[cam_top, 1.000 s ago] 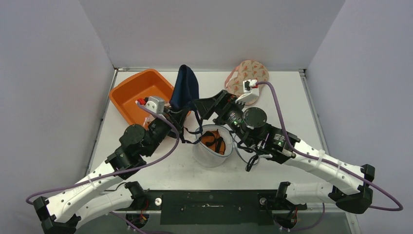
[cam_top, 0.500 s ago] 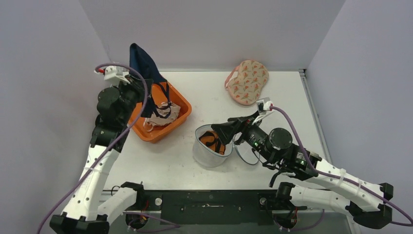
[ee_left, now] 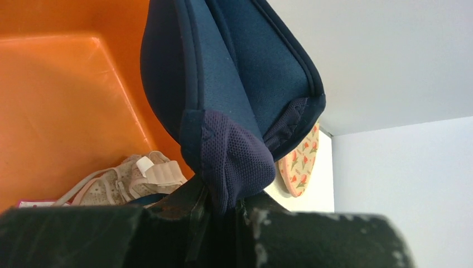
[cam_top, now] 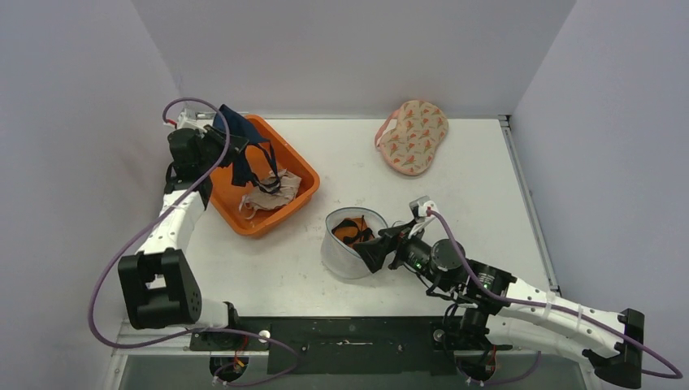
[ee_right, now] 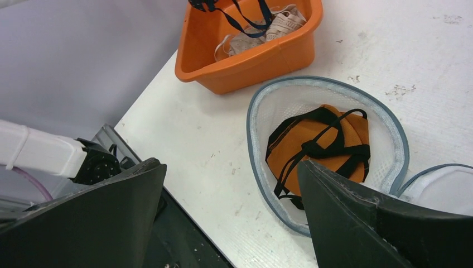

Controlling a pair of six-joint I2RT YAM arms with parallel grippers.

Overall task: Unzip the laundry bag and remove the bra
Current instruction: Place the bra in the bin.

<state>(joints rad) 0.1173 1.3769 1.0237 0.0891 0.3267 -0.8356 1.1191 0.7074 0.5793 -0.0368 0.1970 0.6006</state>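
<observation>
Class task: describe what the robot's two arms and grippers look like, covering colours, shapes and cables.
The left arm and right arm have white link shells and black joint housings. A purple cable runs along each. The right gripper has broad black fingers; those of the left gripper are black too, scuffed with pale marks.

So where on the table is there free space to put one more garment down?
Bare table lies between the orange bin and the patterned bra, and along the right edge past that bra. Around the laundry bag it is crowded: the right gripper stands beside it.
</observation>
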